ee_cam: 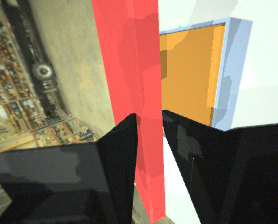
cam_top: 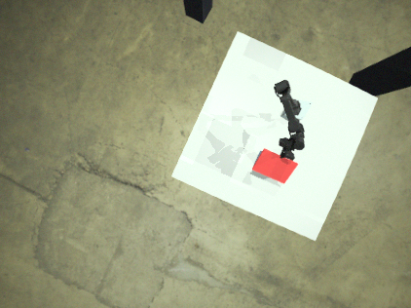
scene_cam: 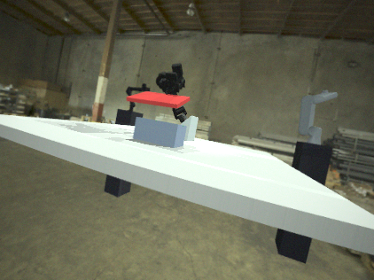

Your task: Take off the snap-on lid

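Note:
The red lid (cam_top: 275, 166) (scene_cam: 159, 99) (ee_cam: 142, 75) is off the storage box and hangs above it, close to level. My gripper (ee_cam: 148, 117) (cam_top: 288, 158) is shut on one edge of the lid, with a finger on each face in the wrist view. The blue-grey storage box (scene_cam: 159, 132) (ee_cam: 238, 50) stands upright and open on the white table, with a gap between its rim and the lid. Its orange inside shows in the wrist view. In the top view the lid hides nearly all of the box.
The white table (cam_top: 336, 139) (scene_cam: 248, 171) carries the arm's pale base block (scene_cam: 191, 128). Dark pillars (cam_top: 197, 0) (scene_cam: 312, 162) stand beyond the table edges. A grey arm (scene_cam: 307, 113) stands on the right pillar in the exterior view.

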Tool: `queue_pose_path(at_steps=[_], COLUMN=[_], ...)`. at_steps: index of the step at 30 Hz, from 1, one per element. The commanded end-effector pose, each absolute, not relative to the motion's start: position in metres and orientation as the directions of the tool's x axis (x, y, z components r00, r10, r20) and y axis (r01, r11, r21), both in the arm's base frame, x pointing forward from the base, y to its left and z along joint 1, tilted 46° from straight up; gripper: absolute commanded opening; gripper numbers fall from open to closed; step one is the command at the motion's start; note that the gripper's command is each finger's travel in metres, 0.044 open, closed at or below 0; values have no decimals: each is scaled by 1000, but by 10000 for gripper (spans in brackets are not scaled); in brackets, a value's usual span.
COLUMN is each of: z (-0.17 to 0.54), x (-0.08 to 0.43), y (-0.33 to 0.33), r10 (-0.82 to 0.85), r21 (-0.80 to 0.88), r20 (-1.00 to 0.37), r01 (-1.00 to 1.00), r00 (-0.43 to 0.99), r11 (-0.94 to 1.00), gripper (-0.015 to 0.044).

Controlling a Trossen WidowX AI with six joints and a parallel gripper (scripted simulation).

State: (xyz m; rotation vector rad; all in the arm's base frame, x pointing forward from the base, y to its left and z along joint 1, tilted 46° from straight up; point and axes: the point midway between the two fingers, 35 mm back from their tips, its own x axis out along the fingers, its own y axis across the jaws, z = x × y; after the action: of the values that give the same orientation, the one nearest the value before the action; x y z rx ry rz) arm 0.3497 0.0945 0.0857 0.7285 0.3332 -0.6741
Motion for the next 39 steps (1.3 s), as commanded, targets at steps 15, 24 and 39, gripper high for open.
queue_pose_path(at_steps=[15, 24, 39], z=[113, 125, 147], x=[349, 350, 350], y=[69, 56, 35], r10=[-441, -442, -442], r21=[501, 500, 499], r20=[-500, -500, -499], r01=[665, 665, 665], r00=[745, 745, 745], r11=[554, 555, 555], gripper=[0, 0, 0])
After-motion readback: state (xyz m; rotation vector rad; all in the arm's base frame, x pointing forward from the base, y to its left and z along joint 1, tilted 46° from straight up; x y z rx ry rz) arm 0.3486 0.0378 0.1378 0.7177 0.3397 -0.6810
